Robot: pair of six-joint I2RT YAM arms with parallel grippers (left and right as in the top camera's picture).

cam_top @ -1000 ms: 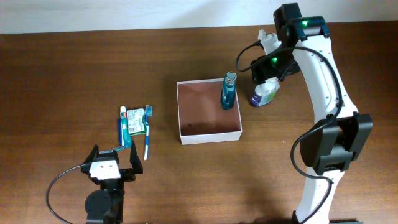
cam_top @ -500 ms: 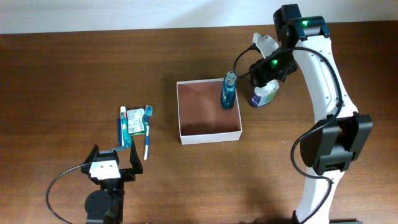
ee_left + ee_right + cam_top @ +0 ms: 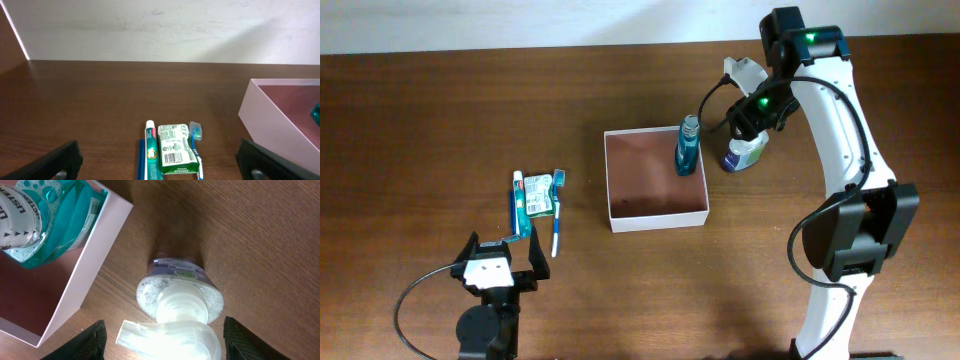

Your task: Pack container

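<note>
The container (image 3: 656,216) is a white-walled box with a reddish-brown floor, mid-table. A teal mouthwash bottle (image 3: 687,146) stands in its far right corner and shows in the right wrist view (image 3: 47,217). A clear pump bottle with a purple label (image 3: 744,152) stands just right of the container. My right gripper (image 3: 165,342) is open and sits directly above that pump bottle (image 3: 180,300), fingers either side of the pump head. My left gripper (image 3: 157,167) is open and empty near the table's front, just in front of a toothpaste tube (image 3: 518,202), a green packet (image 3: 539,196) and a blue toothbrush (image 3: 557,212).
The container's white wall (image 3: 272,120) shows at the right of the left wrist view. A pale wall (image 3: 520,20) runs along the table's far edge. The right arm's white links (image 3: 840,150) reach over the table's right side.
My right gripper has shifted slightly right and nearer, settling over the pump bottle. The left arm and the other things have not moved.
</note>
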